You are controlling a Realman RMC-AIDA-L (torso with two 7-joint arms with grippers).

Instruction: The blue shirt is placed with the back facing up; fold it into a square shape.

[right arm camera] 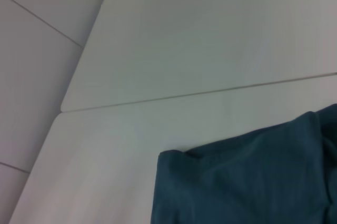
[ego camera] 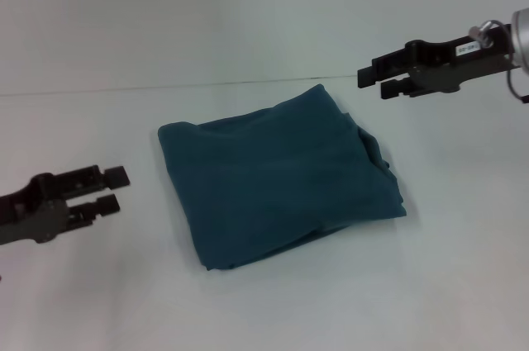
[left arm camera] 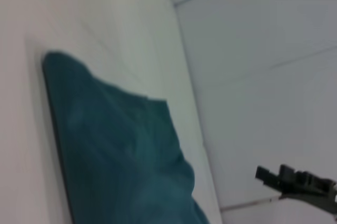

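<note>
The blue shirt point(ego camera: 277, 177) lies folded into a rough square on the white table point(ego camera: 463, 285), between both grippers. The left gripper point(ego camera: 118, 188) sits nearer, beside its edge, jaws wide apart and empty. The right gripper point(ego camera: 372, 83) hovers above the far corner, jaws half parted and empty.

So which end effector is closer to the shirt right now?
Left, narrowly. The left end effector hovers beside the shirt's left edge, open, not touching. The right end effector hangs open above and beyond its far right corner.
</note>
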